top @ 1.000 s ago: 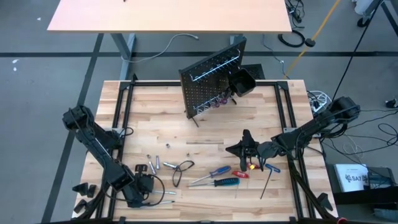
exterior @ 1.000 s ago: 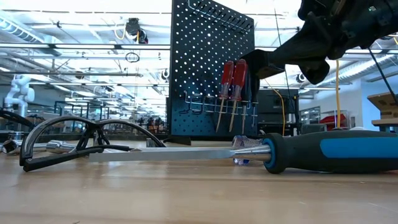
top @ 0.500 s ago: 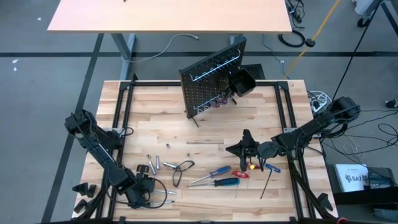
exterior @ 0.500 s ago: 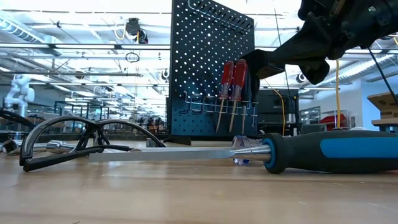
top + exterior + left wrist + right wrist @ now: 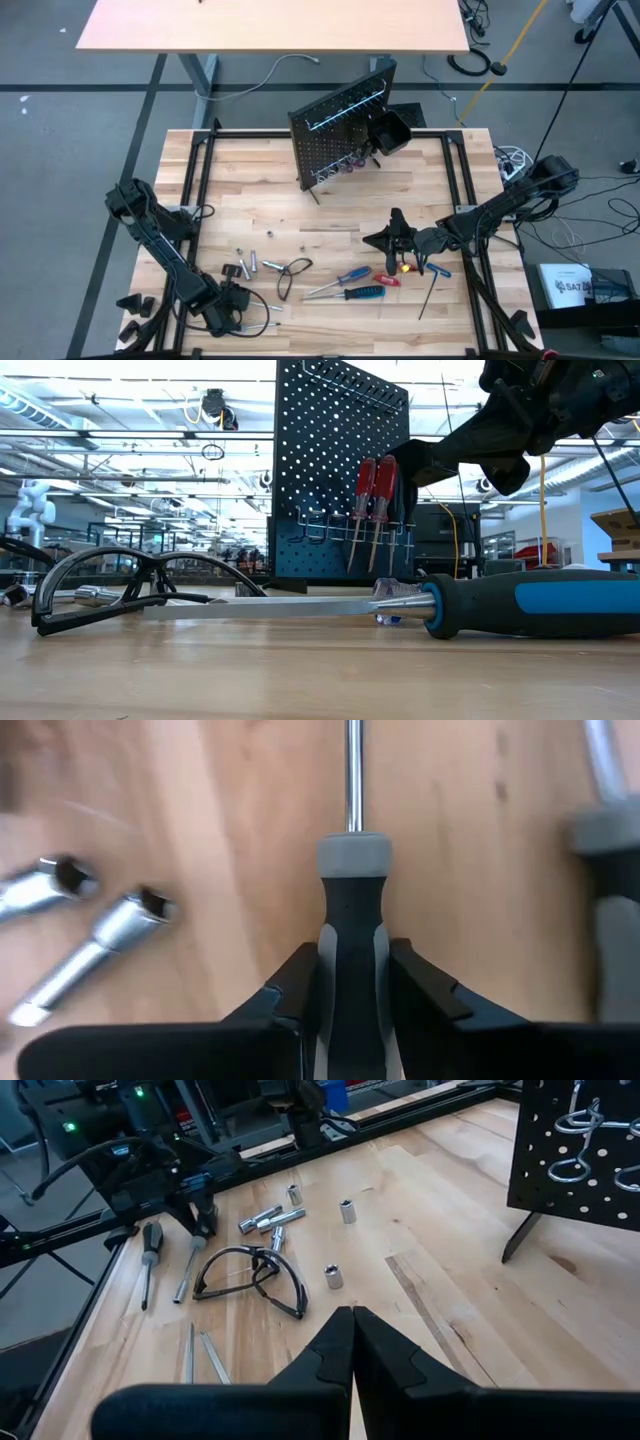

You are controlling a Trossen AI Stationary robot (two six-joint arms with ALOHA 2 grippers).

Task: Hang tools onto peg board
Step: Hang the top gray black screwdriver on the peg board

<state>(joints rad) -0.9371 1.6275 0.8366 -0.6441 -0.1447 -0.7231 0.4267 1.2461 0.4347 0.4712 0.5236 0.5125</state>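
My left gripper [image 5: 233, 304] stands at the table's near left, pointing down, shut on a black-and-grey-handled screwdriver [image 5: 350, 910] that lies flat on the wood. A second one [image 5: 605, 870] lies beside it. My right gripper [image 5: 372, 240] hovers shut over the table's middle right, touching nothing. The black peg board [image 5: 338, 140] stands upright at the far middle, with red-handled screwdrivers [image 5: 372, 490] hanging on its lower hooks. Loose tools lie along the near side: a pair of black-framed safety glasses [image 5: 292, 272], a blue screwdriver [image 5: 350, 275] and a black-and-blue screwdriver [image 5: 360, 293]. My left gripper pinches the screwdriver's handle [image 5: 350, 970] between its two fingers [image 5: 298, 982], just behind the grey collar. The fingers come from above, pointing down, one on each side of the handle, lying across it. The screwdriver rests flat on the table, with its shaft [image 5: 352, 770] running away from the fingers.
Silver sockets [image 5: 120, 925] lie beside the left gripper, more sockets [image 5: 250, 266] a little farther in. A red screwdriver [image 5: 387, 280] and a thin hex key [image 5: 427, 298] lie under and near the right arm. A small black bin [image 5: 388, 132] hangs on the peg board. Bare wood lies between the tools and the board.
My left arm's elbow has sunk a little toward the near edge, while its gripper has stayed over the same spot at the near left. The tools on the table have not moved.
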